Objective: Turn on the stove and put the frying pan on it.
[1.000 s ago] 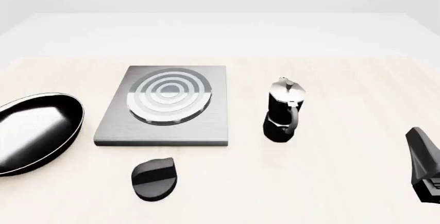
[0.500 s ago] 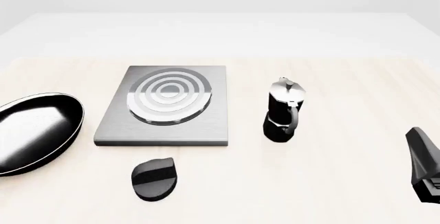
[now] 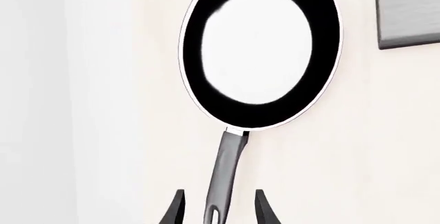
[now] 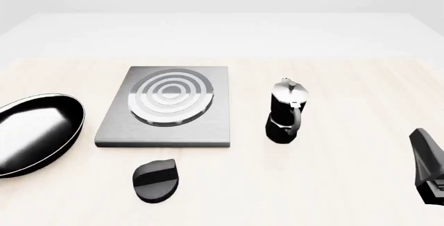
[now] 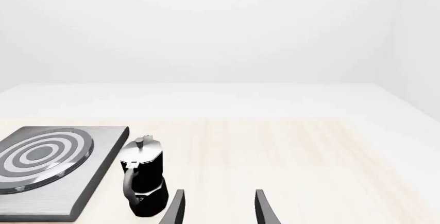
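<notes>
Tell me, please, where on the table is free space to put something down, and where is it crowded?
Free: the wide patch right of the moka pot, up to the right claw, and the far strip behind the stove. Crowded: the near left, where the frying pan, the knob and the stove's front edge sit close together.

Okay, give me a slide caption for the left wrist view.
Open left gripper straddling the handle of the frying pan on the table, stove corner beyond.
</notes>
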You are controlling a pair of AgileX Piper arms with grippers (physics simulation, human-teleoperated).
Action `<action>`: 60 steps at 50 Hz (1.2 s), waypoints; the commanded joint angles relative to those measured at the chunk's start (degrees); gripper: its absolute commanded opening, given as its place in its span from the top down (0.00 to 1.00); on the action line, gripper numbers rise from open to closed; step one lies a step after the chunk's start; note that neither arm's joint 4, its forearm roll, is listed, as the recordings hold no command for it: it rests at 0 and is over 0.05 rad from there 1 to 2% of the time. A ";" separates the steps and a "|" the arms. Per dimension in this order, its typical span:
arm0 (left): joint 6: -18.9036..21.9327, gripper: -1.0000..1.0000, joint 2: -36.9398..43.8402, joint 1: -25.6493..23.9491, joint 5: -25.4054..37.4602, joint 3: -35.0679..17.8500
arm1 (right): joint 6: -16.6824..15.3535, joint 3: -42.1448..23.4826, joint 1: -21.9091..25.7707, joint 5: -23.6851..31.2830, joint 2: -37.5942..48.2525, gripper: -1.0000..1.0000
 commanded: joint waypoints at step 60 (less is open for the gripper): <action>3.90 0.00 26.17 4.46 -29.89 11.56 | 0.00 0.00 0.00 0.00 0.00 0.00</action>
